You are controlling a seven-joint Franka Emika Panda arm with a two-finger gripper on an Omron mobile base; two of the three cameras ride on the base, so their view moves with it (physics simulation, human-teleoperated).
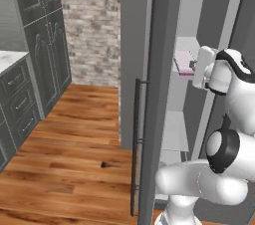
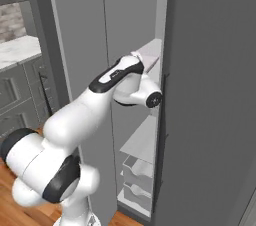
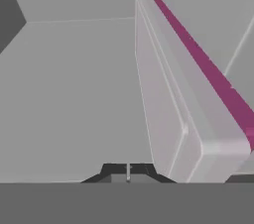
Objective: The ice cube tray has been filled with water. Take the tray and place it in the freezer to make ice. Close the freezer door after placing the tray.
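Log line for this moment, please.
tool: shut, empty | ice cube tray: on freezer shelf | freezer door: open | next: withdraw, close door

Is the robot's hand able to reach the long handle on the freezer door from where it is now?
Probably yes, but not directly. The gripper, shut and empty, sits inside the freezer beside the ice cube tray. The handle hangs on the freezer door's outer face, so the arm must pull out and come round the door's edge.

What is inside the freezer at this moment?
Inside the freezer, the ice cube tray lies on an upper pale shelf, with more shelves and bins below. The arm covers part of the tray and shelf, so anything behind it stays hidden.
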